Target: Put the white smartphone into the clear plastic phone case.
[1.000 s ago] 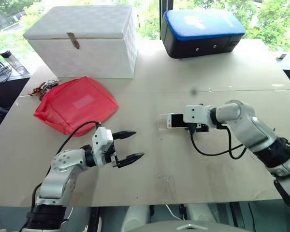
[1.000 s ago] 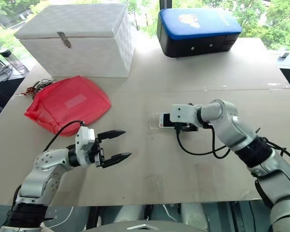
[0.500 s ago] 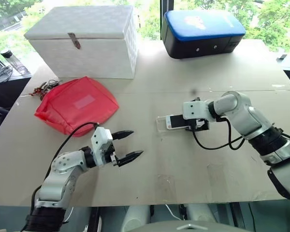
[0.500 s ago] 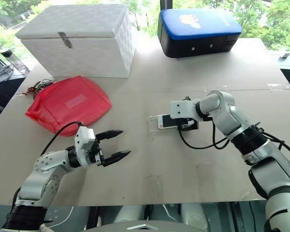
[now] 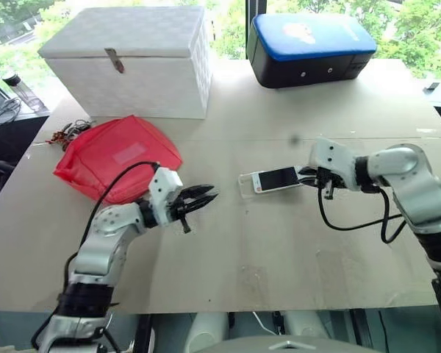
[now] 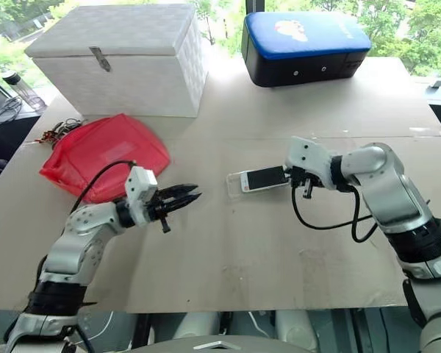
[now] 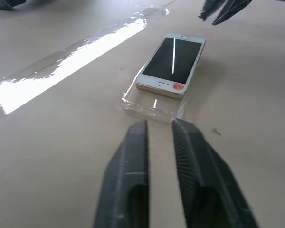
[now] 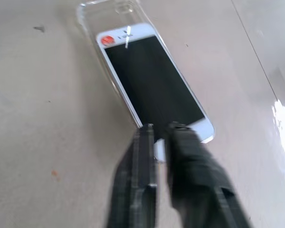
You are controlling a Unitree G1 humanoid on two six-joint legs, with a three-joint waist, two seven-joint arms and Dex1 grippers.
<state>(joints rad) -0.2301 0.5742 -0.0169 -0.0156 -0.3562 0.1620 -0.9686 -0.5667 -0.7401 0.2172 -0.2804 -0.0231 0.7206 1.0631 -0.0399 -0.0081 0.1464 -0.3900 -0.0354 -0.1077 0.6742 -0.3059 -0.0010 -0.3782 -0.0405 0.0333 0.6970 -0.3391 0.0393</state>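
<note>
The white smartphone (image 5: pixel 275 179) lies screen up near the table's middle. It rests partly on the clear plastic phone case (image 7: pixel 152 103), whose empty end sticks out past the phone towards my left gripper. My left gripper (image 5: pixel 206 196) is shut and empty, pointing at that end of the case from a short way off. At the phone's other end my right gripper (image 5: pixel 307 176) is shut, its tips just off the white bezel and holding nothing. In the right wrist view the phone (image 8: pixel 152 80) and the case (image 8: pixel 92 12) stretch away from the closed fingers (image 8: pixel 142 142).
A red pouch (image 5: pixel 117 157) lies at the left, with a small tangle of cords (image 5: pixel 66 134) beside it. A white box (image 5: pixel 128 59) and a blue-topped black box (image 5: pixel 309 48) stand at the back. The tan table (image 5: pixel 279 250) is bare in front of the phone.
Both grippers have shut. The right one let go of the phone and drew back to the right, baring it. The left arm moved forward towards the case.
</note>
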